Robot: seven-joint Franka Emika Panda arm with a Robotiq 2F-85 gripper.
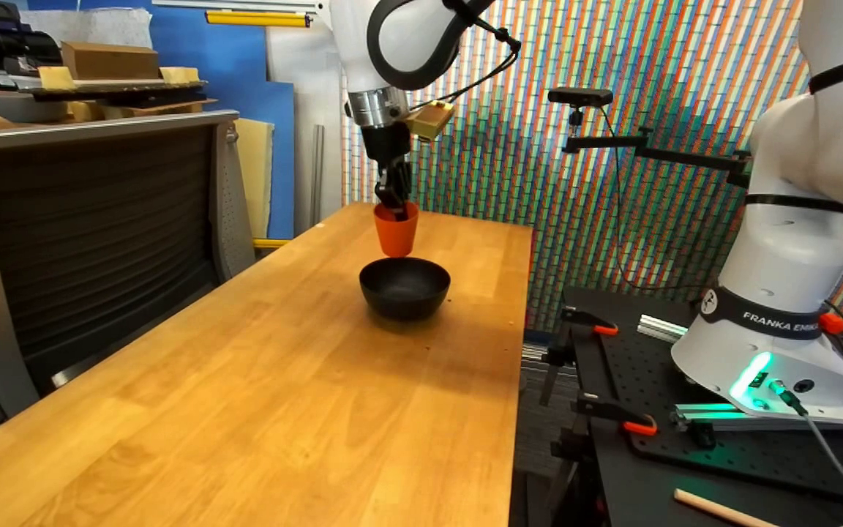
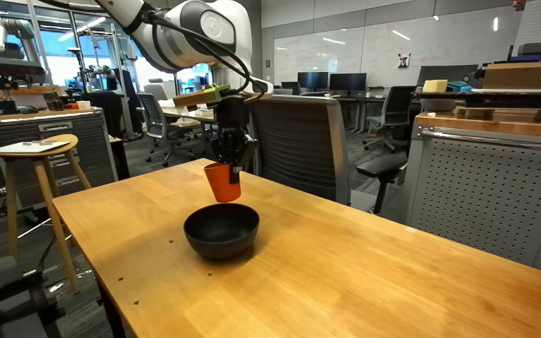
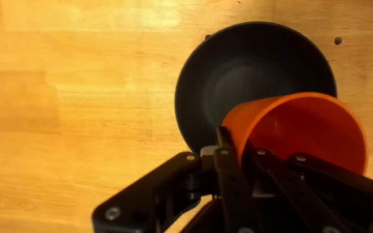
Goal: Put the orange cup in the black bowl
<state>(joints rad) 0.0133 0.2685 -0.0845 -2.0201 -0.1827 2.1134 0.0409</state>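
Note:
The orange cup [image 1: 396, 238] hangs in the air above the black bowl [image 1: 405, 301], apart from it. My gripper [image 1: 397, 208] is shut on the cup's wall, with a finger inside and a finger outside. In an exterior view the cup [image 2: 220, 184] is slightly tilted in the gripper [image 2: 234, 172], over the far side of the bowl [image 2: 221, 243]. In the wrist view the cup [image 3: 306, 129] overlaps the lower right of the bowl [image 3: 238, 81], and the jaws [image 3: 236, 142] pinch its left rim. The bowl stands upright and holds nothing that I can see.
The bowl stands on a wooden table [image 1: 304, 410]. An office chair [image 2: 298, 145] is close to the table's long edge. A grey cabinet [image 2: 486, 188] stands beyond it. The robot base [image 1: 765, 359] is on a black stand beside the table. A camera on an arm [image 1: 580, 96] is nearby.

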